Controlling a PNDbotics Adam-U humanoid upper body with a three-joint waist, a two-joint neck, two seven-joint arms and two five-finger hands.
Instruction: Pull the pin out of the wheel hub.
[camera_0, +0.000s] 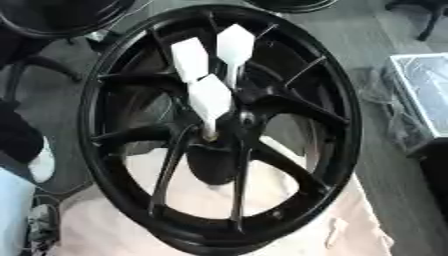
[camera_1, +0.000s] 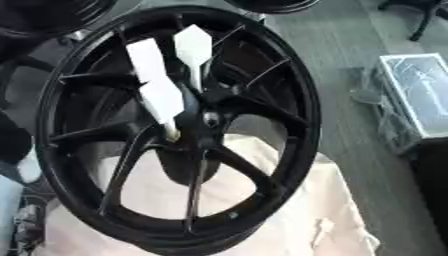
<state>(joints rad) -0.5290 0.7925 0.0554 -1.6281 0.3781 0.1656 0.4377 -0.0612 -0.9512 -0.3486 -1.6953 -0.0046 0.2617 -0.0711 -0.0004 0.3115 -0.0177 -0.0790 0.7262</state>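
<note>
A black spoked wheel (camera_0: 337, 150) fills both views, lying tilted on a cream cloth (camera_0: 289, 235). Its hub (camera_0: 238, 121) sits near the middle. Three white pins with blocky heads stand up out of the hub area. The nearest pin (camera_0: 210, 100) has its thin shaft entering the hub at its lower end. Behind it rise a second pin (camera_0: 189, 59) and a third pin (camera_0: 234, 45). Neither of my hands shows in either view, and nothing touches the pins.
Another black rim (camera_0: 52, 20) lies at the top left and part of a further one (camera_0: 289, 4) at the top edge. A clear-wrapped box (camera_1: 418, 95) stands on the grey floor at the right. Dark and pale shapes crowd the left edge.
</note>
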